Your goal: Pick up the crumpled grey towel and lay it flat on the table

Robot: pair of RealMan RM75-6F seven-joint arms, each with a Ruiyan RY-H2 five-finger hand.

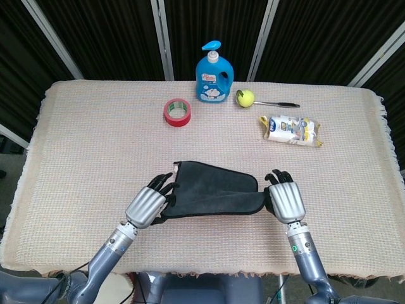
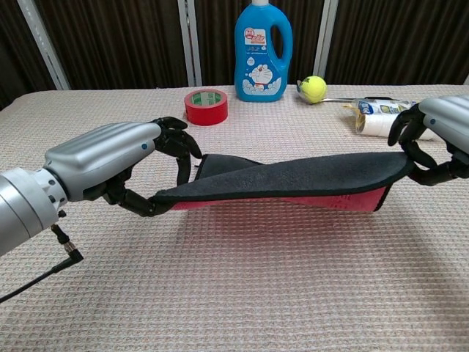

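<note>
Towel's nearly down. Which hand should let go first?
Probably the left. The left hand holds its towel corner still above the table, with far cloth already touching down beside it. The right hand holds its corner about as high, red underside showing.
</note>
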